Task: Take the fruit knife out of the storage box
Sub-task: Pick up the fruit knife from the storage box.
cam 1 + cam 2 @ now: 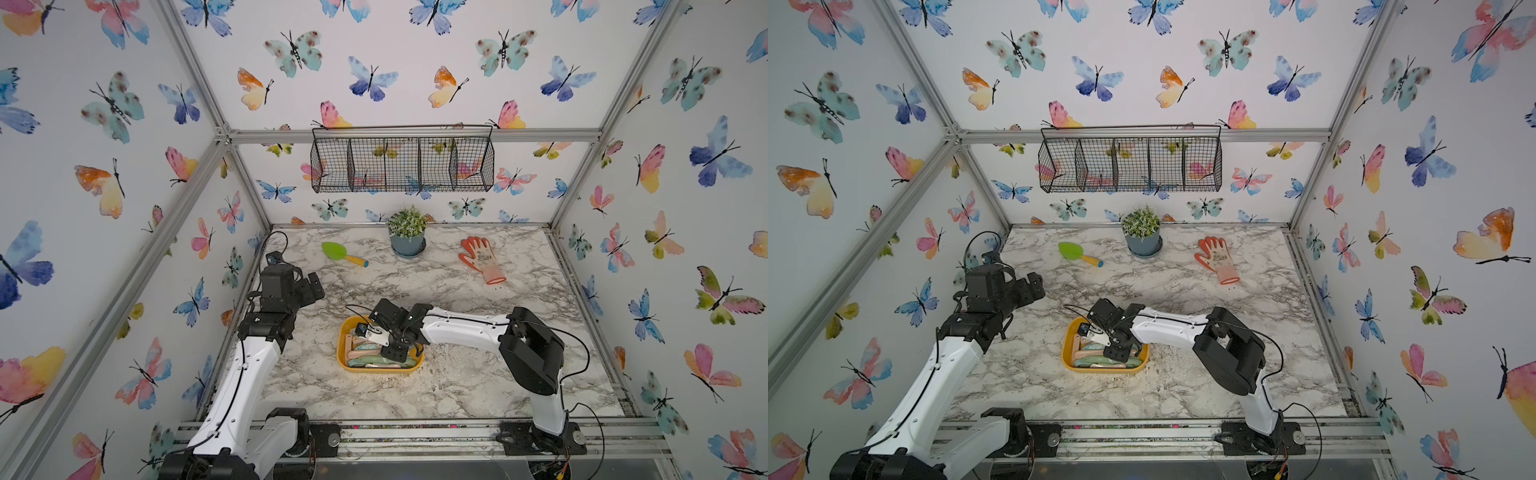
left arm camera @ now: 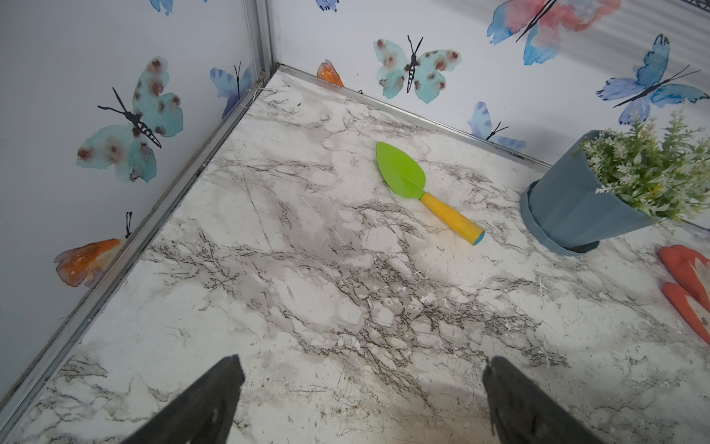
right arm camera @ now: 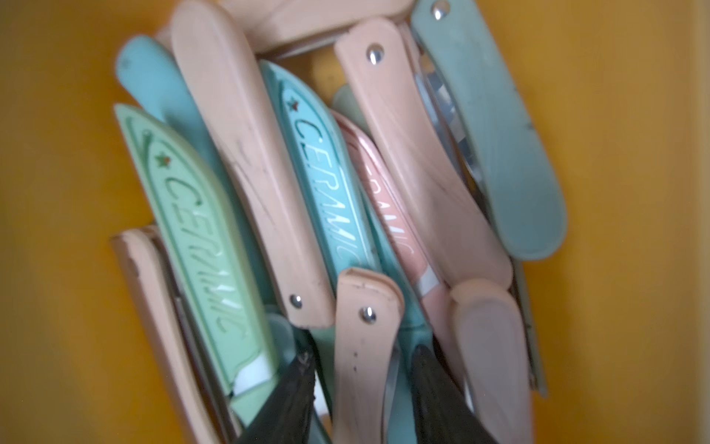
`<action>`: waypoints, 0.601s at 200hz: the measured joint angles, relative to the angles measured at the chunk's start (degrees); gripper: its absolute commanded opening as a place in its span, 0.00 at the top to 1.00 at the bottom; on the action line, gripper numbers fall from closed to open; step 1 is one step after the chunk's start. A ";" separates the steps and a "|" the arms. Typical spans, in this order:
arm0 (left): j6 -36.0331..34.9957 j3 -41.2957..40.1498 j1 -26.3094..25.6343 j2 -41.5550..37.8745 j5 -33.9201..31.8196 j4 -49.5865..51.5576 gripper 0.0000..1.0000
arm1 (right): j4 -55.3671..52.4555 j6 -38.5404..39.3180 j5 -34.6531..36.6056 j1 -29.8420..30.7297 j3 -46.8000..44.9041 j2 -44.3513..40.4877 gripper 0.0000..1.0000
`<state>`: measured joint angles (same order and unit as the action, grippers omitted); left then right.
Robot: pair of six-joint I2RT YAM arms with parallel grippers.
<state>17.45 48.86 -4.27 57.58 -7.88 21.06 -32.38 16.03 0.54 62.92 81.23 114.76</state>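
Right gripper [image 3: 362, 351] straddles a pink folding fruit knife [image 3: 365, 303], jaws partly apart; whether pinching, I cannot tell. It lies atop the pile [image 3: 246, 161] in the yellow storage box [image 3: 57, 230]. Probably light, stiff, slippery plastic; squeeze across the handle's middle.

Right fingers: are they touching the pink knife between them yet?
Apart. In the right wrist view the fingers straddle the pink knife, with a sliver of teal showing on each side.

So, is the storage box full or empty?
Full: the storage box holds a pile of pastel knives overlapping across its floor, clearest in the right wrist view.
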 measured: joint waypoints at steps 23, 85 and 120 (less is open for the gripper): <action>0.02 0.00 -0.09 0.00 0.00 0.02 0.02 | -0.15 -0.20 0.09 -0.09 0.00 0.55 0.57; 0.20 0.00 -0.09 0.00 0.00 0.04 0.02 | -0.20 -0.57 0.22 -0.09 -0.07 0.57 0.66; 0.24 0.00 -0.09 0.00 0.00 0.04 0.02 | -0.17 -0.96 0.46 -0.09 -0.11 0.39 0.70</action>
<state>17.69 48.86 -4.36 57.58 -7.88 21.10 -32.56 15.07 0.99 62.83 81.12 115.15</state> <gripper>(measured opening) 0.985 0.314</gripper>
